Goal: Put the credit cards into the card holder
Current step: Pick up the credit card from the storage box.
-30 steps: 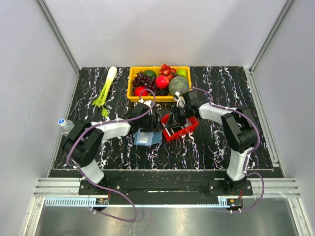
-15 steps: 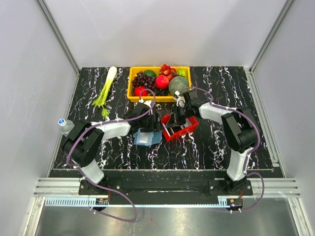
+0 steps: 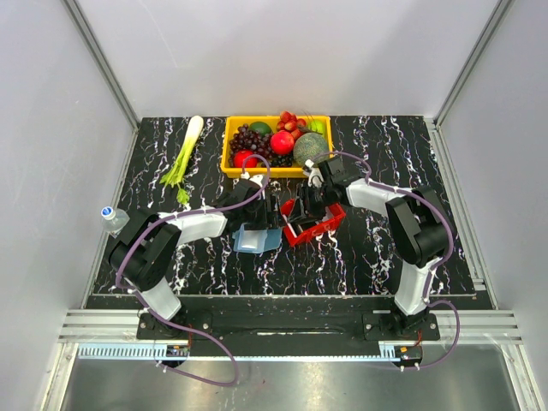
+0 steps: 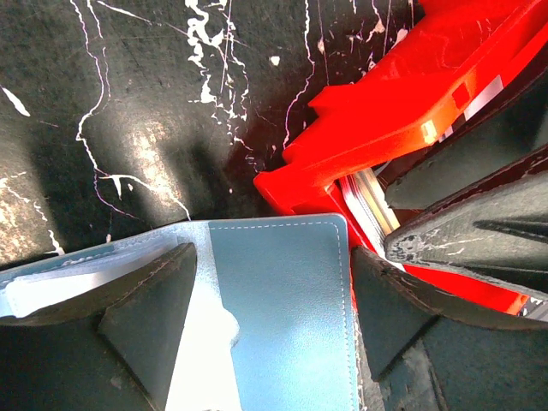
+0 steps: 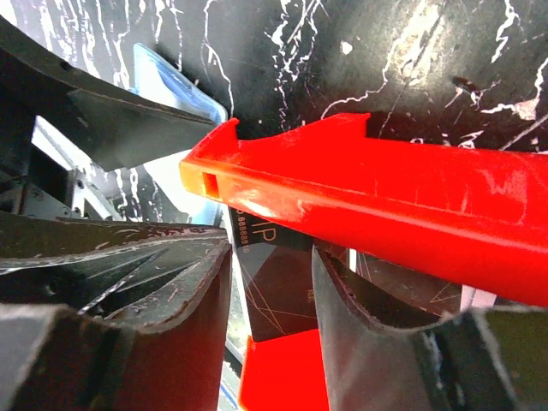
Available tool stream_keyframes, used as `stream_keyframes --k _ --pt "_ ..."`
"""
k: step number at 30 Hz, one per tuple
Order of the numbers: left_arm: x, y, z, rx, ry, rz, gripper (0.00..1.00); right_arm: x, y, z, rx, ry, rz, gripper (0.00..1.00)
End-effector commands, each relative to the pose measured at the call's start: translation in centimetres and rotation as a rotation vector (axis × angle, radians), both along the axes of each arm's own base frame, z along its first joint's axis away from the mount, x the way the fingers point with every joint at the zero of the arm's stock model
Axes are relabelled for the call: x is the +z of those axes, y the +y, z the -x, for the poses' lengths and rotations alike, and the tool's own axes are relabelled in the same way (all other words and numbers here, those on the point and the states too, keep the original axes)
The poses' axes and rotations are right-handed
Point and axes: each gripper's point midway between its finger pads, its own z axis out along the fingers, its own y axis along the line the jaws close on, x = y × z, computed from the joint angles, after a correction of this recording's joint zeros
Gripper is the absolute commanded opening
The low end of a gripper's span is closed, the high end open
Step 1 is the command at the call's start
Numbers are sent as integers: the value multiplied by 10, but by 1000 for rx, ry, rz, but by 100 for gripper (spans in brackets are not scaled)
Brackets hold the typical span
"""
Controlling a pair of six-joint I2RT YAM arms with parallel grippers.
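Observation:
The blue card holder (image 3: 255,240) lies open on the black marble table, its blue flap (image 4: 282,317) next to a paler inner pocket (image 4: 51,287). My left gripper (image 4: 272,257) is open and low over it: one finger sits above the pale pocket, the other just past the flap's right edge. Beside it the red tray (image 3: 315,224) holds the credit cards, their edges (image 4: 368,201) showing as a stack. My right gripper (image 5: 272,257) reaches into the tray (image 5: 385,205), open, with a dark card (image 5: 278,287) standing in the gap between its fingers, not pinched.
A yellow crate of fruit (image 3: 276,144) stands right behind both grippers. A green stalk vegetable (image 3: 184,158) lies at the back left. A small bottle (image 3: 111,218) sits at the table's left edge. The two grippers are almost touching.
In the top view both arms stay nearly where they were. The right wrist has shifted only a little over the red tray.

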Motion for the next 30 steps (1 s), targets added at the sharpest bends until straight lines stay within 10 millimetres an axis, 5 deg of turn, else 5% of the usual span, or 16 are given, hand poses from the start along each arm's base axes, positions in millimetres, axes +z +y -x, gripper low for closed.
stream_keyframes --k 1,6,15,23,26,28,30 --pt "14 -5 -10 17 -54 36 77 0 4 0 35 -51 73 49" --pt "10 -5 -11 24 -35 27 76 -7 5 4 38 -40 94 43" --pt "9 -7 -10 13 -27 32 76 -2 7 8 50 -41 69 11" --pt "9 -7 -9 5 -26 35 76 6 9 8 52 -49 43 0" --pt "9 -7 -9 5 -25 32 76 9 7 4 32 -65 56 2" --pt "10 -5 -9 12 -32 29 76 15 6 3 29 -88 58 27" --pt "13 -2 -11 32 -52 29 76 21 5 2 29 -107 59 38"
